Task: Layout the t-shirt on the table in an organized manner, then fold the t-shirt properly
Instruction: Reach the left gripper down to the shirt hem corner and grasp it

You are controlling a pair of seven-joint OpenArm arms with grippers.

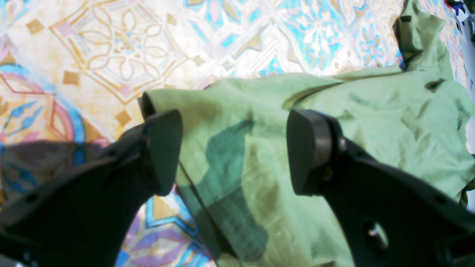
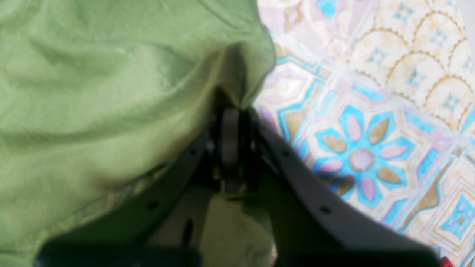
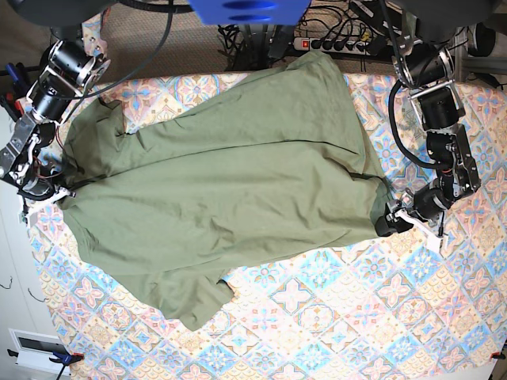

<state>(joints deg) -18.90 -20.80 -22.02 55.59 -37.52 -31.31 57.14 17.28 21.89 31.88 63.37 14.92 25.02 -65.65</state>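
The olive-green t-shirt (image 3: pixel 238 182) lies spread and wrinkled across the patterned table (image 3: pixel 317 317), with one sleeve (image 3: pixel 194 297) pointing toward the front. My right gripper (image 3: pixel 57 190) is at the shirt's left edge. In the right wrist view it (image 2: pixel 232 111) is shut, pinching a ridge of the t-shirt (image 2: pixel 92 92). My left gripper (image 3: pixel 388 222) stands at the shirt's right edge. Its fingers (image 1: pixel 163 148) are wide apart and low over the t-shirt (image 1: pixel 371 111), holding nothing.
Cables and a power strip (image 3: pixel 333 41) lie behind the table's far edge. The table's left edge (image 3: pixel 28 229) runs close by my right gripper. Bare tablecloth (image 1: pixel 111 55) lies beyond the shirt's edge in the left wrist view, and beside the pinched cloth (image 2: pixel 371 111) in the right wrist view.
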